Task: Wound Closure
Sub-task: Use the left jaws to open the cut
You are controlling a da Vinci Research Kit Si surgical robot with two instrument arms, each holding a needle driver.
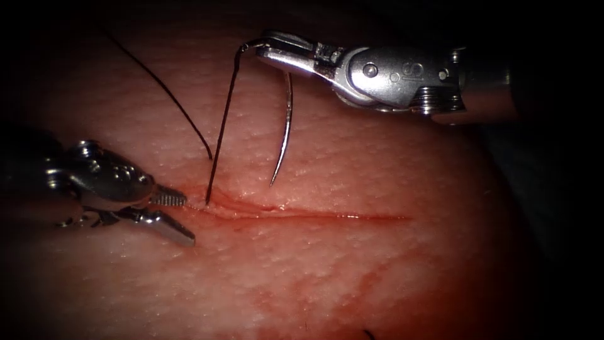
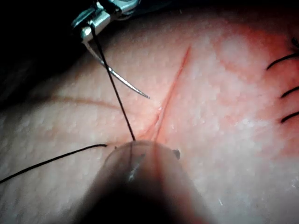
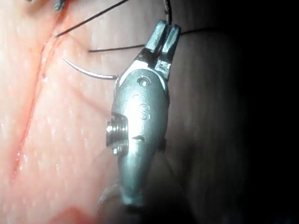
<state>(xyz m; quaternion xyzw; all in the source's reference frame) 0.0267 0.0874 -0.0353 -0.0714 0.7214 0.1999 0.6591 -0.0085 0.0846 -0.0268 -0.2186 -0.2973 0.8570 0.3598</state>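
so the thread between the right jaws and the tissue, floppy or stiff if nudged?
Likely floppy: the thread is hair-thin and looks straight only because it runs taut from the right tool to the cut. The free strand curves loosely. Probably very light.

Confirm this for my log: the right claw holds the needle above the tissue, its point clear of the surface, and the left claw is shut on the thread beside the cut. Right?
Not quite. The left claw is open and holds nothing; the endoscope view shows its jaws spread beside the left end of the cut. The rest stands: the right claw holds the needle near its thread end, above the tissue, point clear.
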